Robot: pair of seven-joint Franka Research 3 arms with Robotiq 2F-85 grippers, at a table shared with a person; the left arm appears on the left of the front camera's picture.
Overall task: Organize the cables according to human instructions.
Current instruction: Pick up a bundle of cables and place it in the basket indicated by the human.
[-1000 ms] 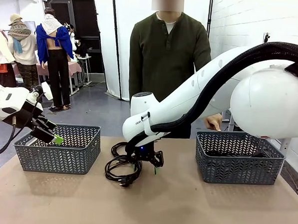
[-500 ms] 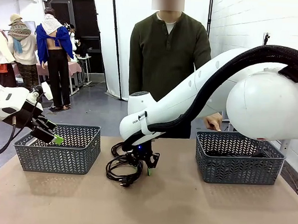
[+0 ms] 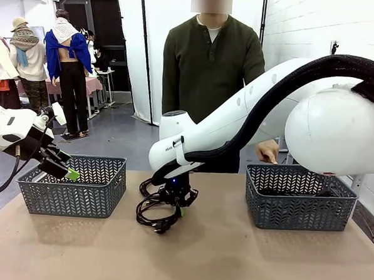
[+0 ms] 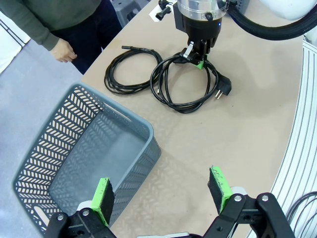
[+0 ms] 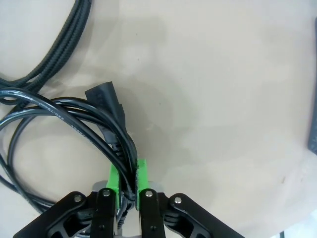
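My right gripper (image 3: 178, 203) is down at the table's middle, shut on several strands of a black coiled cable (image 3: 158, 212); in the right wrist view the green pads (image 5: 115, 177) pinch that coil (image 5: 69, 121) beside its connector. A second coil (image 4: 130, 70) lies just behind the held coil (image 4: 185, 88). Over the near corner of the left basket (image 3: 71, 185) my left gripper (image 3: 61, 165) hangs open; in its own view the left gripper (image 4: 161, 193) holds nothing. The person (image 3: 209, 66) in the olive shirt stands at the far side, one hand (image 3: 268, 152) by the right basket (image 3: 300, 199).
The right basket holds dark cable at its bottom; the left basket's (image 4: 74, 153) inside shows no cable. Bare tan tabletop (image 3: 231, 255) stretches in front of the coils and between the baskets. The right arm's white link and black hose cross the right half of the front view.
My right gripper has closed on the coil, and the coil's loops have bunched up with it. The left arm and the person have not moved.
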